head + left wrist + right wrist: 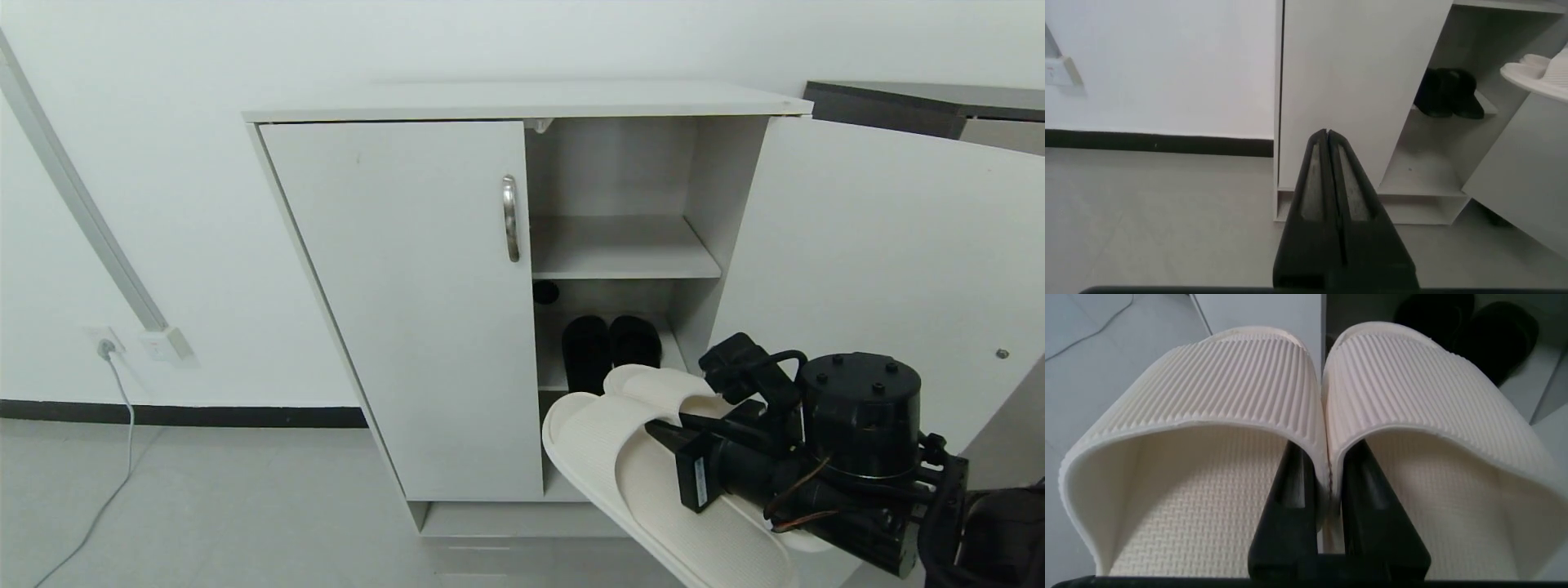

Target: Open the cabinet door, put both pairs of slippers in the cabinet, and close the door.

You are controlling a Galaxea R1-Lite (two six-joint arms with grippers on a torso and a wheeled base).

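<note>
1. Door opening looks done: the right cabinet door (890, 269) stands wide open, the left door (408, 310) shut.
2. One pair, the black slippers (611, 349), already sits on the lower shelf (551, 374).
3. The right tool (1325, 461) is clamped on the white slippers (620, 465), held just outside the opening.
4. The left tool (1327, 163) is closed on nothing.
5. Remaining, I judge: place the white pair, shut the door.

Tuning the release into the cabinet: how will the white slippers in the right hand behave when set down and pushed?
Probably light and bendy: the white slippers look like ribbed foam, and the right hand carries both by their pinched inner strap edges. Textured surfaces suggest little slipping. Flat soles shouldn't roll, though they may splay apart on release.
</note>
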